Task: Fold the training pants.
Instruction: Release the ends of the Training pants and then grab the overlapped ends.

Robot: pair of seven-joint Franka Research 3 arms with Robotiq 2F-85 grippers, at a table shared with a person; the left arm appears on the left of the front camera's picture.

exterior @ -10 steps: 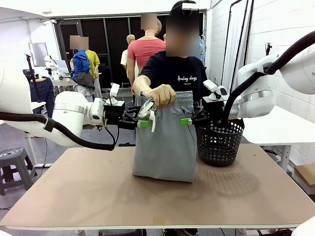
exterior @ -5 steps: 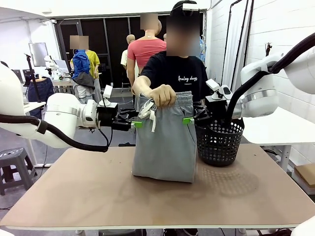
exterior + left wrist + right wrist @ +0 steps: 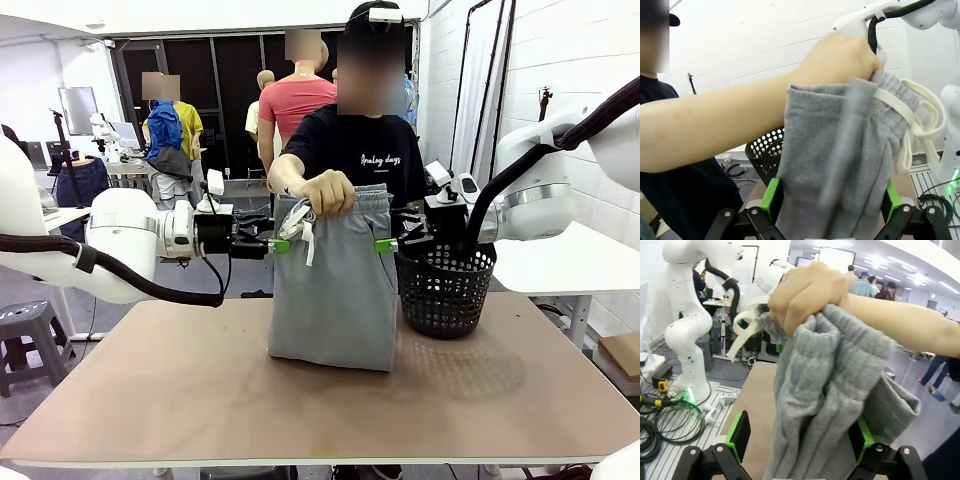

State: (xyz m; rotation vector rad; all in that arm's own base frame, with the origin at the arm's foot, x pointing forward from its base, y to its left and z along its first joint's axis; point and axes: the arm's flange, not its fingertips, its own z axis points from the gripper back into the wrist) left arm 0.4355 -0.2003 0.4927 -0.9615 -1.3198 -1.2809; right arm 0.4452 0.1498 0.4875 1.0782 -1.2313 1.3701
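Note:
A person's hand (image 3: 330, 192) holds the light grey training pants (image 3: 335, 290) up by the waistband, white drawstring dangling; the lower end rests on the table (image 3: 200, 400). My left gripper (image 3: 278, 246) is at the pants' left edge just below the waistband, and my right gripper (image 3: 384, 245) is at the right edge at the same height. In the left wrist view the pants (image 3: 840, 165) hang between the open fingers of the left gripper (image 3: 831, 202). In the right wrist view the pants (image 3: 825, 390) likewise lie between the spread green pads of the right gripper (image 3: 800, 437). Neither gripper pinches the cloth.
A black mesh basket (image 3: 447, 290) stands on the table right of the pants, just under my right gripper. The person stands at the far edge behind the pants. The front half of the table is bare brown surface.
Both grippers have drawn slightly outward from the pants' edges, the left arm shifting left and the right a little right. The person's hand and the pants have stayed put.

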